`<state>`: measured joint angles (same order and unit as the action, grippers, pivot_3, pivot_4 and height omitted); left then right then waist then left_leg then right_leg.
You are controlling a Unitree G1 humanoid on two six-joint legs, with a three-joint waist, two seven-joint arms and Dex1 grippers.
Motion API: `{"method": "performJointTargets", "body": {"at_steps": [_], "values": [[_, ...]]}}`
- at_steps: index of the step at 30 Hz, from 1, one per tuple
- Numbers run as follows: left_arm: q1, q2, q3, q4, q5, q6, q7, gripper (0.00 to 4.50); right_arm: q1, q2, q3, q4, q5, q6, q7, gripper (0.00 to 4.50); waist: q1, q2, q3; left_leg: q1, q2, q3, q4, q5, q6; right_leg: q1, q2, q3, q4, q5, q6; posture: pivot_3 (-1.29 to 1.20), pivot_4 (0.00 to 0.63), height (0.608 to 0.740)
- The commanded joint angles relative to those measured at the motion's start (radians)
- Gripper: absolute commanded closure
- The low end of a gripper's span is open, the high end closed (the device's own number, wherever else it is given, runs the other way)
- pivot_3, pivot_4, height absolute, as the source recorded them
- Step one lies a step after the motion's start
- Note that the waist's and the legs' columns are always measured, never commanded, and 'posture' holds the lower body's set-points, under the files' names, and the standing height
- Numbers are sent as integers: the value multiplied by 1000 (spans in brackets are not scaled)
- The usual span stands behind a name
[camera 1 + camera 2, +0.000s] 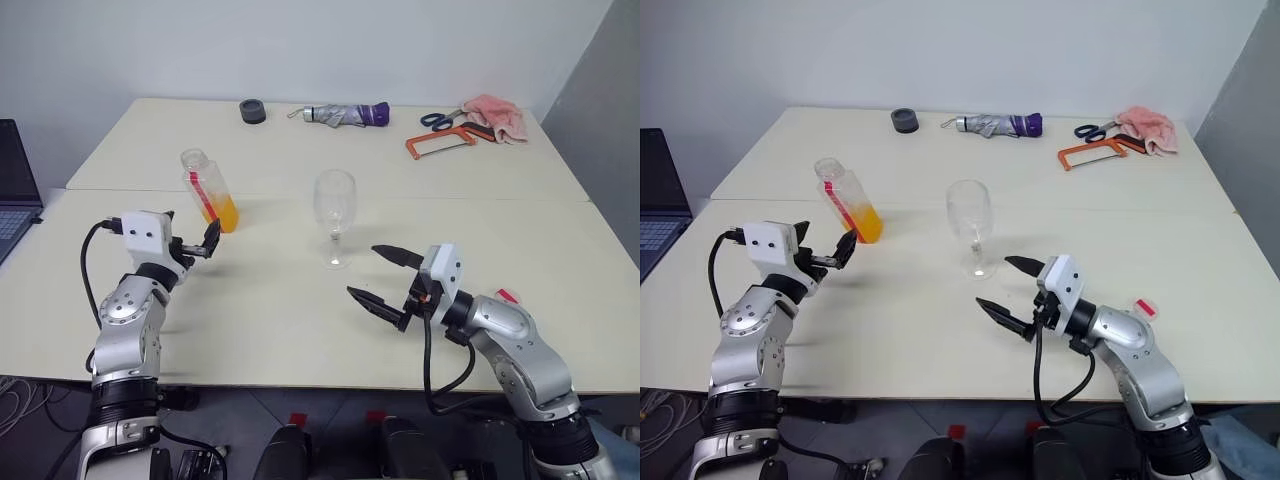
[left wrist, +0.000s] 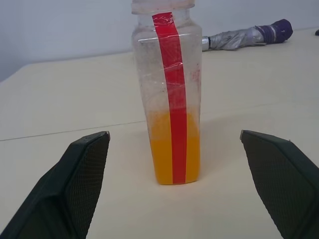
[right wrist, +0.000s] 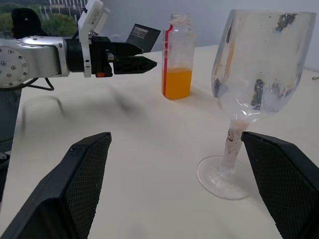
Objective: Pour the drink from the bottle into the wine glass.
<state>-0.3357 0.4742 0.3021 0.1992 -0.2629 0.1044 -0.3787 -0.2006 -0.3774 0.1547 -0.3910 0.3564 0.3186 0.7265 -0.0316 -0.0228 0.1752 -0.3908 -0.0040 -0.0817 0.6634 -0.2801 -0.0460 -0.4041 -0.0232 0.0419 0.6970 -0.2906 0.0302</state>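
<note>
Looking down from the head camera, you see the bottle (image 1: 208,189) standing uncapped on the counter (image 1: 300,310), the drink (image 1: 224,213) filling its lower third. Your left tool (image 1: 193,232) hangs just in front of it, spread wide and gripping nothing. The wine glass (image 1: 334,214) stands upright near the middle, dry of juice, and your right tool (image 1: 385,276) sits close beside its foot, equally wide and empty. Along the far edge lie a folded umbrella (image 1: 345,114), a dark tape roll (image 1: 253,110), a hacksaw (image 1: 440,143), scissors (image 1: 437,119) and a pink cloth (image 1: 495,115).

From the left wrist, you have the bottle centred between both spread fingers (image 2: 65,191), untouched.

From the right wrist, the glass's foot rests between the fingers, apart from both.
</note>
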Motion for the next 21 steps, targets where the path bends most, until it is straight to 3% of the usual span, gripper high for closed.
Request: {"method": "performJointTargets", "body": {"at_steps": [1,21], "values": [[-47,31,15,4,3,2,4,0,-26,-1,-9,-58,37,14,7,46,0,0,0,0,0,0,0,0,0,0,0,0,0,0,0,0,150,740],[-197,72,-22,161,23,37,-36,0,-58,-3,-1,-64,39,29,3,46,-1,0,0,0,-1,0,0,0,0,0,0,0,0,0,0,0,150,740]]}}
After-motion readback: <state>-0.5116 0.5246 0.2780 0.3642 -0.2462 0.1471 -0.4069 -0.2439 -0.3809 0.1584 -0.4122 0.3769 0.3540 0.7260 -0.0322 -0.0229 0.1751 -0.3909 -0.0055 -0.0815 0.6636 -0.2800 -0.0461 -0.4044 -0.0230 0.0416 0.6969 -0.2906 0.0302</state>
